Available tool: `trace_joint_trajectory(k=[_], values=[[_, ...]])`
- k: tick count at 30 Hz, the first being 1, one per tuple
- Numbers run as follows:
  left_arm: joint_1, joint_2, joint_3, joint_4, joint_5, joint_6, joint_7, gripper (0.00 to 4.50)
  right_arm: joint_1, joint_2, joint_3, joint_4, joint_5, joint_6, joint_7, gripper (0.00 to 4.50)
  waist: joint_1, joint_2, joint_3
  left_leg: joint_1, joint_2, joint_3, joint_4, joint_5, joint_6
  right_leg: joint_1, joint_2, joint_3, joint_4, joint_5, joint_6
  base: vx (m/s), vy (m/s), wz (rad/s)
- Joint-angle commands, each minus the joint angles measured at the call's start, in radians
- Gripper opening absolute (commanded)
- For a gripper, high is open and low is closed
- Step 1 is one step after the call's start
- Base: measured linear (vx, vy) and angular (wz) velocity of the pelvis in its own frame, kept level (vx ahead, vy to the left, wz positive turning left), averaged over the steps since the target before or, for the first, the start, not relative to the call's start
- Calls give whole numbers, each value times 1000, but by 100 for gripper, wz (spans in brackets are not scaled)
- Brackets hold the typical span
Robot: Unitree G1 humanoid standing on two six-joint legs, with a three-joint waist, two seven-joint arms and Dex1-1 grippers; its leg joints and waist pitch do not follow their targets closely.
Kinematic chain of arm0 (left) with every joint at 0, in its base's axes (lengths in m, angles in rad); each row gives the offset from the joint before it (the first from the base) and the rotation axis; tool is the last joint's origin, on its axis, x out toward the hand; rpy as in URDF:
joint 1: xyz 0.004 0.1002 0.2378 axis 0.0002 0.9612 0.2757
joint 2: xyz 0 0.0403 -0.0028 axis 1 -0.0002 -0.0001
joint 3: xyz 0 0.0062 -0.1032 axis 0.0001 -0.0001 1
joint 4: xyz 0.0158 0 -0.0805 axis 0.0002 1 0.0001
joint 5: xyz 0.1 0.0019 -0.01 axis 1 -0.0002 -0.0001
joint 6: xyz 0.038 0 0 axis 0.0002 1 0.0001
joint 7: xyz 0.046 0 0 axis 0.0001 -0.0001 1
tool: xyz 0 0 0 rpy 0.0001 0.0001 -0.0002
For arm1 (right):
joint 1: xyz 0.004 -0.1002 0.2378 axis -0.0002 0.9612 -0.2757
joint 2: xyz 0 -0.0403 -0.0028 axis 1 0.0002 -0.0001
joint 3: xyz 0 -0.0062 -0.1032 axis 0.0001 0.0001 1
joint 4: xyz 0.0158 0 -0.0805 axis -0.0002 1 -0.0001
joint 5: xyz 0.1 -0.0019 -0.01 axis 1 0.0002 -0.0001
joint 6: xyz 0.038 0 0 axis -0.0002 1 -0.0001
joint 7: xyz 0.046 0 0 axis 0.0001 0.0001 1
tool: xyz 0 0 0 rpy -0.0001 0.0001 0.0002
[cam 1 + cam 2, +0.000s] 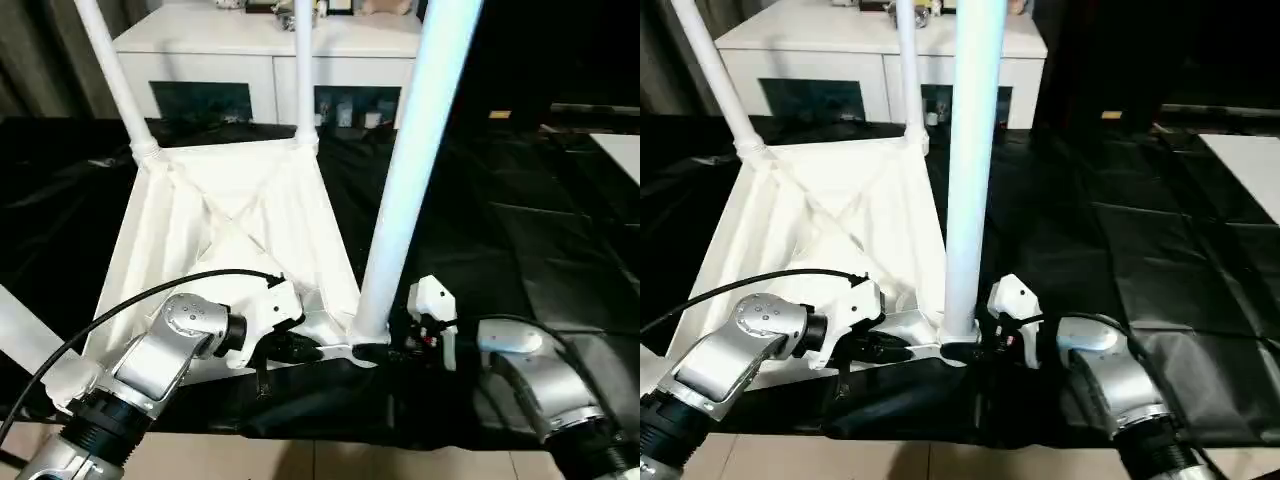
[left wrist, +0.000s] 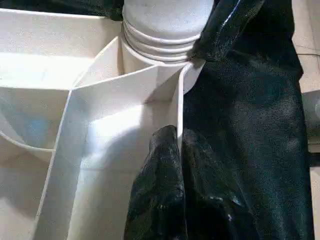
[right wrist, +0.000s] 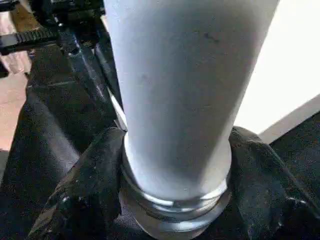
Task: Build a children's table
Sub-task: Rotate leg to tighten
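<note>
The tabletop [image 1: 240, 230] lies upside down on black sheeting [image 1: 520, 260], ribbed underside up, and the near-right leg [image 1: 420, 150] stands in its corner socket [image 1: 368, 328], its long axis running almost straight up from that corner and out of the head views. That upright axis is what the next move turns on: the leg's base sits directly between the two black fingers of the right gripper [image 1: 385, 350], which stand open around it low down, just above the ringed collar seen in the right wrist view. So the right arm is the nearer one to the leg and has not clamped it yet; any seating or twisting would have to run along or about that vertical line.

The left gripper [image 2: 175, 150] sits just beside the same corner, on the side away from the right gripper. One finger [image 2: 160, 170] lies inside the tabletop against a rib, and the rim wall [image 2: 179, 115] is pinched between the fingers, which steadies the top while the leg is worked. The socket lies just ahead of these fingers.

Two more legs, far-left leg [image 1: 115, 75] and far-right leg [image 1: 305, 70], stand in the corners well away from both grippers, in front of a white cabinet [image 1: 270, 60]
</note>
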Motion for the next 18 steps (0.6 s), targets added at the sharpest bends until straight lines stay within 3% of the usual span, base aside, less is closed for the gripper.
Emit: trace_joint_trajectory(k=[1,2,5,7,8,9,11,13,14,17,18], values=[[10,-34,-43,66,33,41,51,0,-8,31,-32,28,-18,11,-106,270,-7,-5,-31,21,55,-34,-102,-407,-28,7,-46,24,-85,-417,-174,0,0,0],[1,-48,-33,87,43,43,85,0,-13,43,-38,41,-32,10,-148,270,-13,-4,-31,22,54,-38,-104,-434,-46,5,-46,23,-89,-455,-157,0,0,0],[-11,-69,-18,113,53,47,131,0,-20,60,-45,59,-49,12,-204,270,-21,-7,-31,20,53,-43,-106,-452,-50,5,-48,21,-92,-485,-138,0,0,0],[-58,-160,47,207,79,71,322,0,-41,148,-87,110,-99,64,-448,269,-36,-6,-25,23,46,-41,-103,-483,-65,-7,-43,20,-102,-541,-130,0,0,0],[-74,-195,75,239,79,79,388,0,-45,179,-102,128,-115,88,-537,269,-35,-8,-28,27,44,-45,-102,-490,-72,-4,-45,15,-104,-566,-118,0,0,0],[-78,-203,82,247,78,81,402,0,-46,186,-105,132,-118,93,-557,269,-42,-10,-30,16,45,-54,-108,-480,-70,4,-51,12,-105,-592,-92,0,0,0],[-96,-242,114,286,76,81,474,0,-49,220,-111,153,-148,105,-656,269,-47,-10,-31,12,46,-56,-110,-479,-63,4,-50,11,-108,-572,-87,0,0,0],[-125,-288,141,356,85,49,573,0,-57,277,-100,186,-202,103,-796,269,-51,-4,-30,15,45,-54,-111,-482,-65,-1,-47,10,-110,-550,-93,0,0,0],[-132,-299,147,375,89,37,599,0,-60,295,-97,194,-216,101,-835,269,-53,-10,-31,17,42,-56,-112,-499,-65,-1,-46,8,-114,-558,-86,0,0,0],[-139,-313,147,390,88,15,609,0,-65,331,-82,191,-211,89,-834,268,-54,-7,-27,25,39,-54,-109,-544,-48,-15,-46,11,-127,-607,-67,0,0,0],[-140,-315,145,390,90,7,602,0,-66,339,-72,187,-207,71,-808,268,-54,-6,-29,25,40,-57,-110,-548,-48,-12,-46,10,-125,-607,-62,0,0,0]])
